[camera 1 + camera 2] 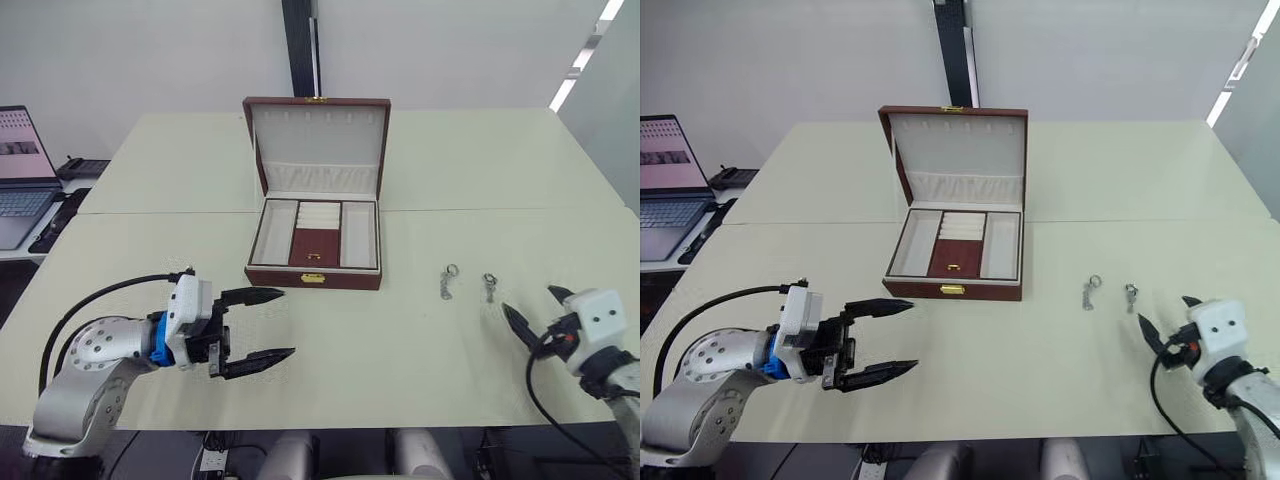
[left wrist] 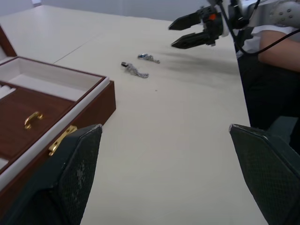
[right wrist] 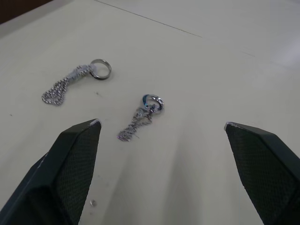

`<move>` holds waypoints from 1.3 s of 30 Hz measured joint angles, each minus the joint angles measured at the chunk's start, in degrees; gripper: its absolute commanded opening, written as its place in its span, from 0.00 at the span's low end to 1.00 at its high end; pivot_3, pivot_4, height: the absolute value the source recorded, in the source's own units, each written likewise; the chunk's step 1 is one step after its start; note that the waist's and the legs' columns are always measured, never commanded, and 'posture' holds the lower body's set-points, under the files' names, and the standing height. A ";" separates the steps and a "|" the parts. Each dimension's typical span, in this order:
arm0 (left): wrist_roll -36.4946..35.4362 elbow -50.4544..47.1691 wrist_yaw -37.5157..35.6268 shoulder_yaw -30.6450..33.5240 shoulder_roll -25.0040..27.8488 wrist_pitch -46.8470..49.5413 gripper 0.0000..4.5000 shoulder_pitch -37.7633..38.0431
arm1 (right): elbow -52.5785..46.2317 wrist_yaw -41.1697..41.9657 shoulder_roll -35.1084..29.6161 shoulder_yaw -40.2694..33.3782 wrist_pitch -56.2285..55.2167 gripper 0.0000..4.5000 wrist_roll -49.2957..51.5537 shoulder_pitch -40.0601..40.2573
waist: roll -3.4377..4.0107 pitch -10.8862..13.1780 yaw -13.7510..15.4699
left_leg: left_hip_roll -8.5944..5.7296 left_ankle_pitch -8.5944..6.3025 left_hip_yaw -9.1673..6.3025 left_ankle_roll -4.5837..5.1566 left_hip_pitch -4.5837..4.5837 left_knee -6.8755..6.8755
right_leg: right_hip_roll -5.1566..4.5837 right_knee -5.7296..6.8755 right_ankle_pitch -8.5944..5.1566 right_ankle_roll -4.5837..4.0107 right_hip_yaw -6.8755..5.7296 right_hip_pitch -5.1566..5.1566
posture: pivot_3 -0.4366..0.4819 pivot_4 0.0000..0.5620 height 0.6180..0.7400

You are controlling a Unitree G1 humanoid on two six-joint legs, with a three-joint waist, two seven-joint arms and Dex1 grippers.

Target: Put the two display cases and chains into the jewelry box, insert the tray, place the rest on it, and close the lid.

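My left claw (image 1: 252,329) hangs wide open and empty just in front of the box (image 1: 314,245), lid (image 1: 318,145) up, tray (image 1: 315,235) already seated inside. Both trinkets (image 1: 448,282) lie right of the box, long axes pointing roughly toward me. Right claw (image 3: 161,129) is much nearer, spread wide, holding nothing, the nearer trinket (image 3: 140,117) lying just ahead between its fingers.

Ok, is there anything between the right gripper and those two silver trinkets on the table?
Nothing visible. The right gripper, fingers open, faces the nearer trinket across bare table; the other trinket lies just beyond it, toward the jewelry box.
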 measured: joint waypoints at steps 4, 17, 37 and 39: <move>-1.24 -0.53 -0.94 -1.33 0.02 1.81 1.00 -3.22 | -0.21 -5.13 2.58 3.07 4.48 0.99 -0.93 -3.18 | 0.01 0.00 0.01 | -0.01 0.03 -0.03 -0.05 -0.02 -0.01 | 0.01 -0.09 0.00 0.00 -0.03 0.01 | 0.48 0.27 1.00; -3.20 -2.68 -2.51 -3.92 -0.18 3.23 1.00 -9.39 | 6.12 -15.16 6.68 8.22 11.91 0.99 -5.00 -11.59 | 0.01 0.00 -0.11 | -0.03 0.05 -0.04 -0.08 -0.01 -0.03 | 0.08 -0.15 0.01 0.00 -0.05 0.03 | 0.48 0.27 1.00; -2.28 -2.68 -1.48 -5.01 -0.35 3.14 1.00 -10.02 | 6.31 -17.90 8.22 9.30 15.39 0.08 -5.18 -13.96 | -0.06 -0.05 0.15 | -0.03 0.03 -0.09 -0.06 0.00 -0.02 | 0.09 -0.23 0.02 0.02 -0.06 0.10 | 0.48 0.27 1.00; -2.20 -2.65 -1.35 -5.01 -0.37 3.03 1.00 -9.82 | 6.31 -18.18 7.94 9.27 15.40 0.01 -5.24 -13.94 | -0.06 -0.04 0.15 | -0.03 0.03 -0.10 -0.05 0.00 -0.03 | 0.10 -0.23 0.02 0.02 -0.06 0.10 | 0.48 0.27 1.00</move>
